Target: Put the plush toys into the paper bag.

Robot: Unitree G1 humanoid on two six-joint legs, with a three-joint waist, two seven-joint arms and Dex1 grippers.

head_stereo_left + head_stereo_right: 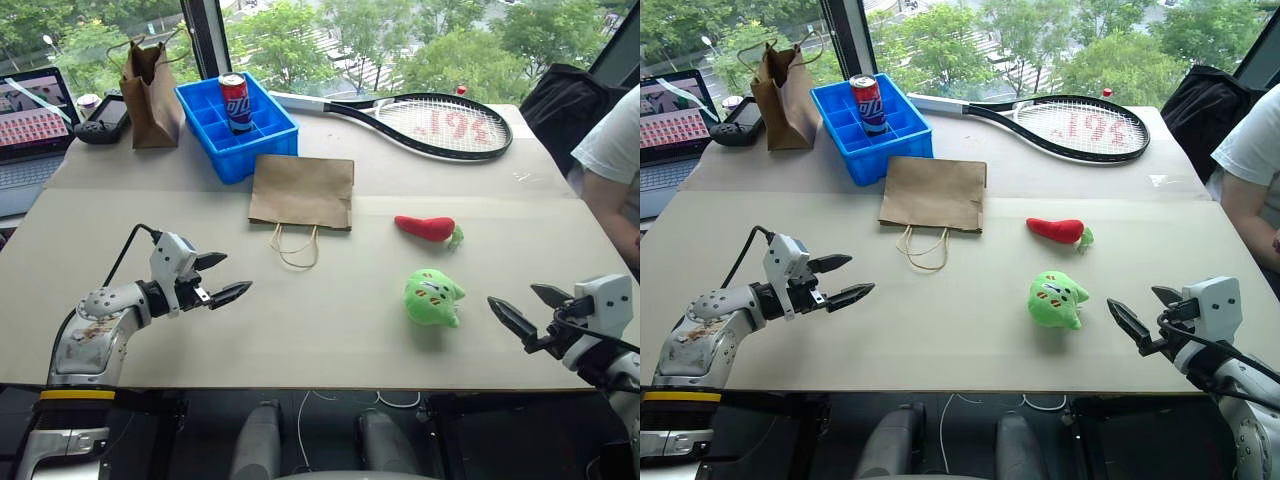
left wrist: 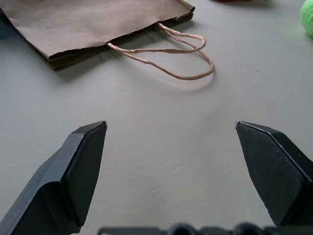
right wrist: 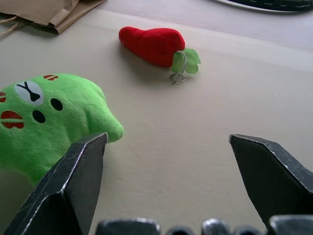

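Note:
The wide brown paper bag (image 1: 302,191) lies flat on the table's middle, its twine handles (image 1: 296,247) toward me. To its right lies the red chili plush (image 1: 424,227) with a green stem. Nearer me sits the green blob plush (image 1: 432,297). My left gripper (image 1: 222,277) hovers open over the table, below and left of the bag, nothing between its fingers. At the front right, my right gripper (image 1: 530,311) is open and empty, a short way right of the green blob. In the right wrist view the blob (image 3: 44,120) is close by the left finger and the chili (image 3: 152,45) lies beyond.
A blue compartment bin (image 1: 236,124) with a soda can (image 1: 235,103) stands behind the bag. A taller brown bag (image 1: 150,95), a laptop (image 1: 35,118) and a black device sit far left. A tennis racket (image 1: 425,122) lies at the back. A person's arm (image 1: 612,170) is at the right edge.

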